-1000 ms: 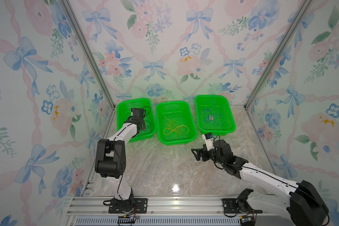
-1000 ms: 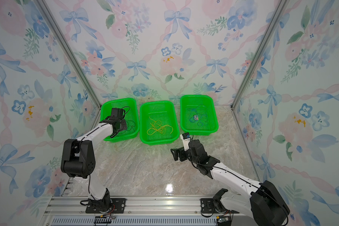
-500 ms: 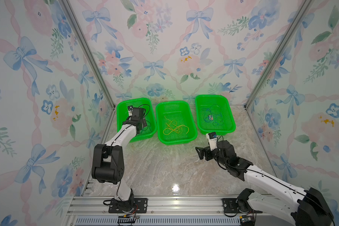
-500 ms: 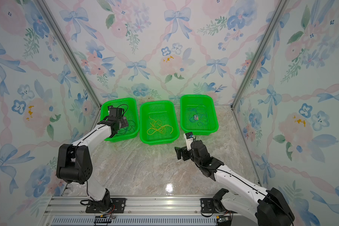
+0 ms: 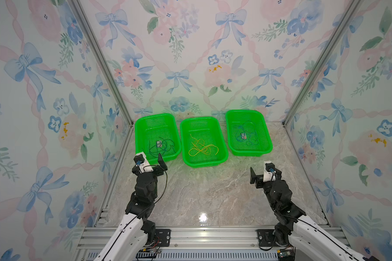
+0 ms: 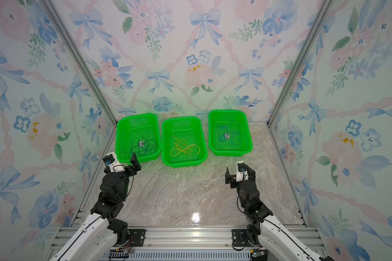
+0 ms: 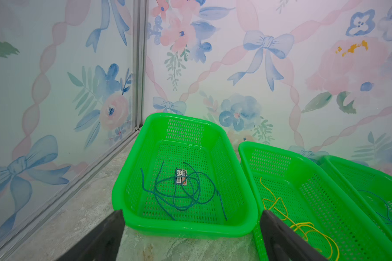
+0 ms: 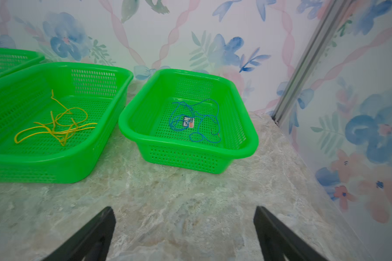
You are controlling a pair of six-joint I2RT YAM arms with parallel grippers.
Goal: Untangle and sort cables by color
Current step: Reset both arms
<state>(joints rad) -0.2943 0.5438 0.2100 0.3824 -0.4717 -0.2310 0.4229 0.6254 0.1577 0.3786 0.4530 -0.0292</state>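
Jaws on both my arms stand spread wide, with nothing held between them. My left gripper (image 7: 191, 217) hangs just in front of the near rim of the left basket (image 5: 154, 116), above the marble tabletop (image 5: 201, 192). My right gripper (image 8: 183, 210) hovers over bare marble, well apart from the right basket (image 5: 242, 112). Three green baskets stand in a row by the back wall, one colour in each. The dark blue cables (image 5: 162, 146) lie coiled in the left basket, looped over a small printed label (image 7: 181, 177). The yellow cables (image 5: 201, 148) sprawl across the floor of the middle basket (image 5: 199, 119). The blue cables (image 5: 246, 135) curl in the right basket around a second label (image 8: 188, 122).
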